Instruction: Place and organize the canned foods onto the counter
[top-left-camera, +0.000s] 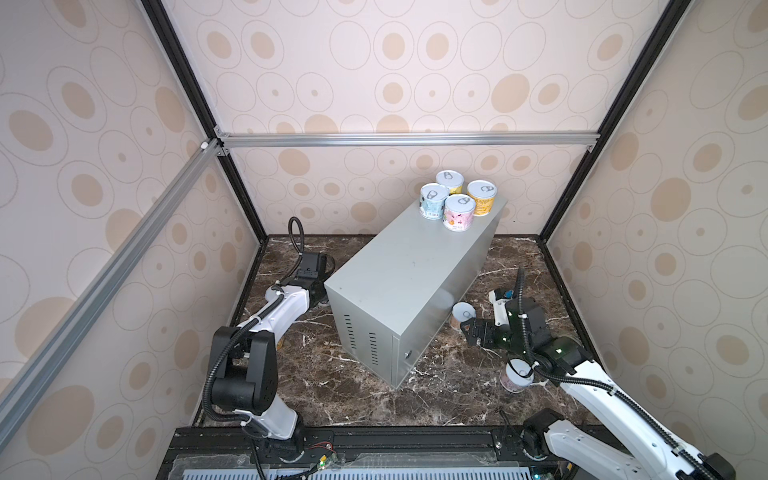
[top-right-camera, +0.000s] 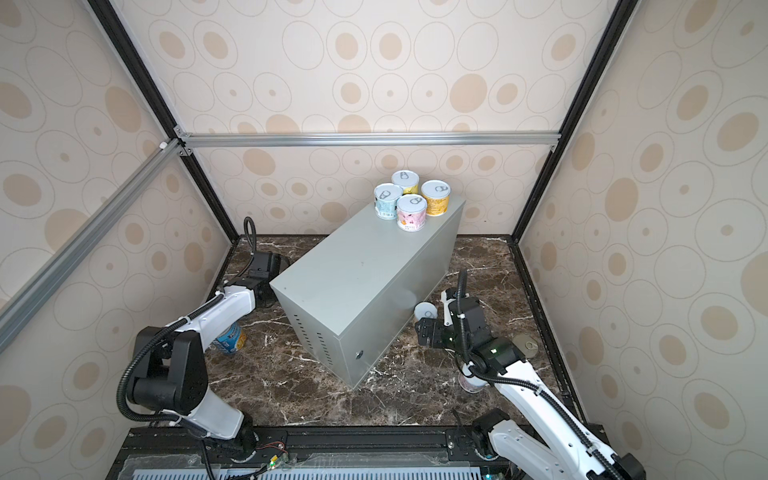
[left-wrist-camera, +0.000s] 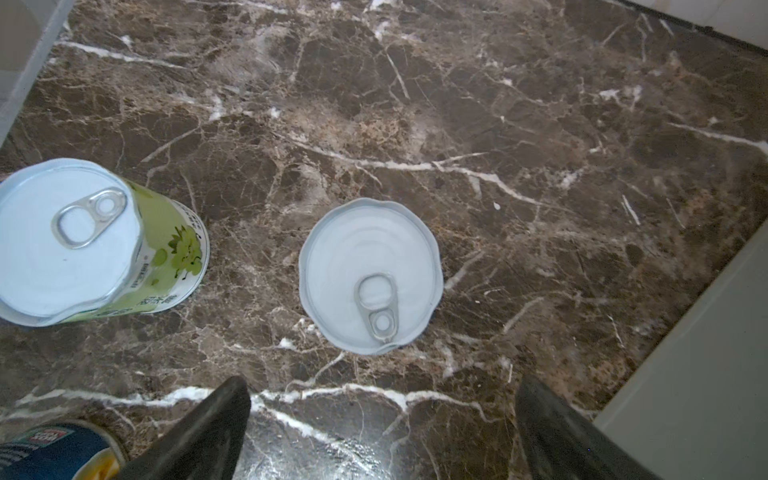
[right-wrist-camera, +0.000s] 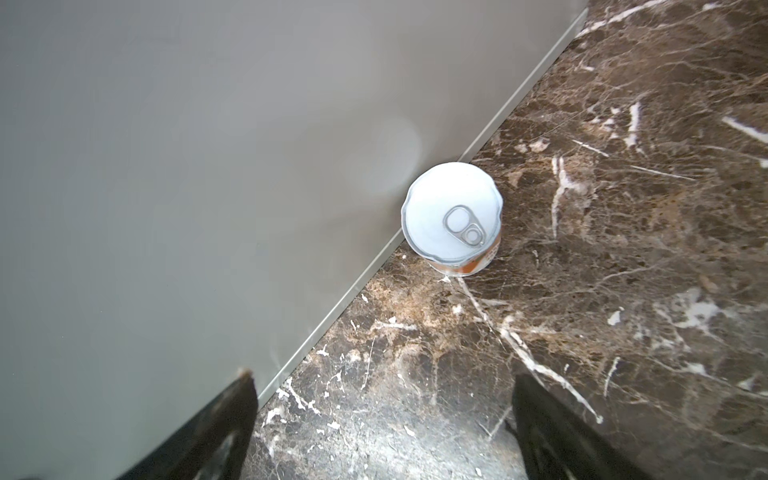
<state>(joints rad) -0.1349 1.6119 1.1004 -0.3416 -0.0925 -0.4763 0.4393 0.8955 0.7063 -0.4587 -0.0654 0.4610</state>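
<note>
**Four cans up on the grey box, others down on the marble, both grippers parted and empty**

A large rectangular grey sheet-metal counter (top-left-camera: 399, 282), with vent slots on its near end, stands slantwise on the dark brown white-veined marble surface (top-left-camera: 332, 386). Four short cans with pale pull-tab lids cluster upright at the far end of its top: a blue-and-white labelled can (top-left-camera: 433, 201); a pale yellow can (top-left-camera: 449, 182) behind it; an orange-yellow can (top-left-camera: 482, 197) by the right edge; a pink flowered can (top-left-camera: 459, 212) nearest the onlooker.

On the marble, a short orange-labelled can (right-wrist-camera: 453, 218) stands upright against the foot of the counter's right long side; the right gripper (right-wrist-camera: 382, 378) hovers near it, fingers spread wide with nothing between them. A pale pink can (top-left-camera: 515, 376) stands partly hidden under the right arm; a dark-lidded can (top-right-camera: 525, 345) sits close to the marble's right edge.

On the counter's left side the left gripper (left-wrist-camera: 382, 382) hangs over the marble, fingers parted and empty. Its wrist view shows a short can seen from straight above (left-wrist-camera: 370, 276), a green grape-labelled can (left-wrist-camera: 83, 241) apart from it, and a taller blue can (left-wrist-camera: 54, 453) just beside one finger.
</note>
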